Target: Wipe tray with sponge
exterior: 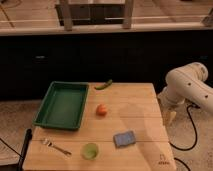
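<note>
The green tray (61,105) lies on the left half of the wooden table, with nothing in it. The light-blue sponge (124,138) rests flat near the table's front right. My gripper (170,119) hangs off the table's right edge, pointing down from the white arm (187,86). It is open, holds nothing, and is well to the right of and behind the sponge, far from the tray.
An orange fruit (101,109) sits mid-table just right of the tray. A green pepper (104,85) lies at the back edge. A small green cup (90,150) and a fork (56,146) are at the front. A black cable (192,135) trails beside the table.
</note>
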Robot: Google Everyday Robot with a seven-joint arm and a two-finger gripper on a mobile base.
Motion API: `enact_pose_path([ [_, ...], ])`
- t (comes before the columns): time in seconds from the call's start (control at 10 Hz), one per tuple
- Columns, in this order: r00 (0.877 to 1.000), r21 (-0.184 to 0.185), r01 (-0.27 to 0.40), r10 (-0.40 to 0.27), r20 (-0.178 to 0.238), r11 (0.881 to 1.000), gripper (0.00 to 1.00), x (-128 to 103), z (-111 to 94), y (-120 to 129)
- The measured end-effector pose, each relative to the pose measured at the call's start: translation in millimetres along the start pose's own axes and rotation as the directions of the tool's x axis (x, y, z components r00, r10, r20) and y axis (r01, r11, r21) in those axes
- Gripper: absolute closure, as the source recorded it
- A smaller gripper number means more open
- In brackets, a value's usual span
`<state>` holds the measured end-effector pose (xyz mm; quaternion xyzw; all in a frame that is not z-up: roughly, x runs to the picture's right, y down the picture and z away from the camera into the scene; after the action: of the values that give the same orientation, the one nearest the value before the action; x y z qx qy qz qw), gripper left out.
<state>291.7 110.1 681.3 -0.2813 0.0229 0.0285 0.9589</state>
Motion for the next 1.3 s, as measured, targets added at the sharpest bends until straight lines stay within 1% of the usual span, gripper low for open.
enact_pose_path([
  [0.5,1.000,-0.001,0.001,-0.001,-0.001,1.000,0.20,0,1,1],
  [0.6,1.000,-0.002,0.017,-0.017,-0.012,1.000,0.20,-6,3,8],
  [0.8,0.998,-0.005,0.060,-0.060,-0.027,0.998,0.20,-35,9,22],
  [1.0,0.996,-0.008,0.083,-0.083,-0.036,0.997,0.20,-41,13,28],
  [1.1,0.995,-0.008,0.092,-0.092,-0.034,0.996,0.20,-43,15,30],
  [1.3,0.991,-0.012,0.128,-0.128,-0.025,0.992,0.20,-61,28,38],
])
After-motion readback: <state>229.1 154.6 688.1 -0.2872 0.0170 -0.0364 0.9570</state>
